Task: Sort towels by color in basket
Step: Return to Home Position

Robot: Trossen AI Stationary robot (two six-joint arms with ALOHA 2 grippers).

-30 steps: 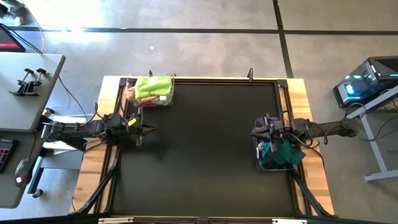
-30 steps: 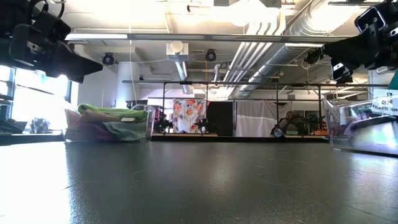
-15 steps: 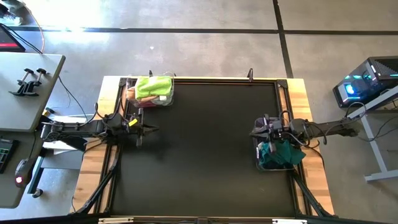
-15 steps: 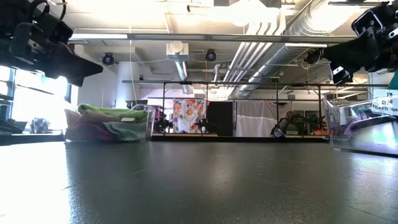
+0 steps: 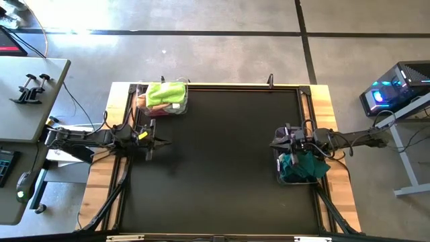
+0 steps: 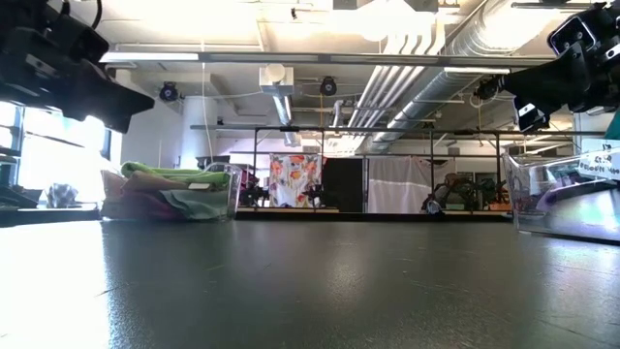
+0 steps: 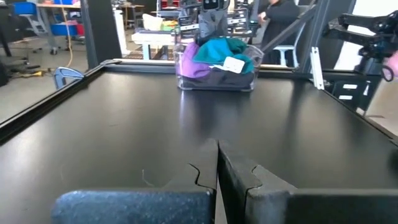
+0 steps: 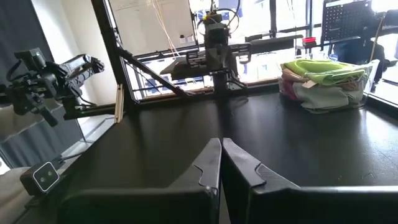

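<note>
Right-edge bin [image 7: 214,82]: teal towel [image 5: 302,163] over purple towel [image 7: 188,62].
Right gripper [image 5: 274,142]: closed, empty, just beside that bin.
Left gripper [image 5: 164,140]: closed, empty, desk's [image 5: 222,175] left edge.
Far-left corner bin [image 6: 218,199]: lime green towel [image 5: 166,93] on top.

text: none readable | white label [image 6: 601,162] on clear bin [image 6: 544,199]: lettering too small

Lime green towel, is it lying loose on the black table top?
No, the lime green towel sits inside the clear plastic bin, not loose on the table surface.
</note>
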